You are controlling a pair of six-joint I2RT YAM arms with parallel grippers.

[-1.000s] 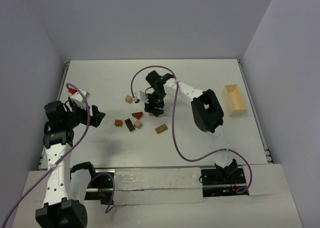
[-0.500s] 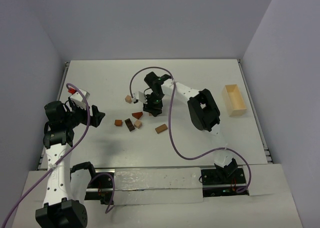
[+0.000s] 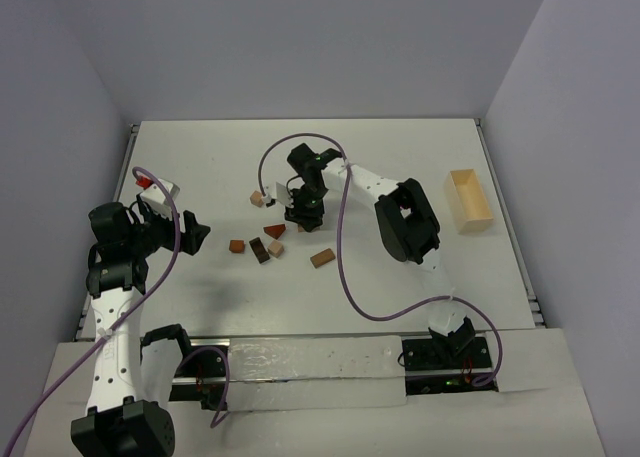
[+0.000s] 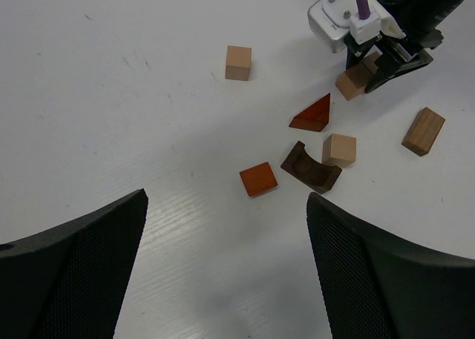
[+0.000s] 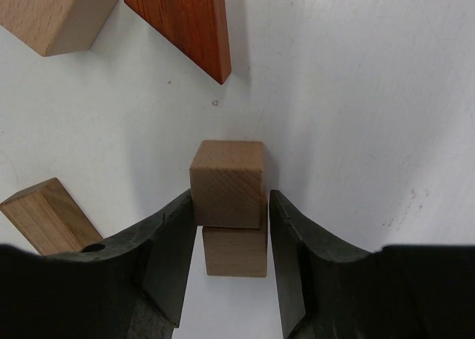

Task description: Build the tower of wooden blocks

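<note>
My right gripper (image 5: 231, 205) points down over two tan cubes side by side, its jaws on either side of one cube (image 5: 228, 183). The left finger (image 5: 174, 239) lies against the cube and a thin gap shows at the right finger. The other cube (image 5: 236, 251) sits next to it on the table. The rest of the wood block tower's pieces lie loose: a reddish triangle (image 4: 313, 115), a tan cube (image 4: 338, 148), a dark arch piece (image 4: 310, 168), an orange-red cube (image 4: 258, 179), a tan bar (image 4: 423, 130) and a far tan cube (image 4: 238, 62). My left gripper (image 4: 226, 198) hovers open at the left, holding nothing.
A pale wooden box (image 3: 469, 200) stands at the right of the table. A small red and white object (image 3: 155, 185) sits at the left edge beside my left arm. The right arm's purple cable (image 3: 345, 267) loops over the table near the blocks.
My right gripper has shifted slightly left over the side-by-side cubes and its jaws have narrowed around one of them. The left arm has stayed still.
</note>
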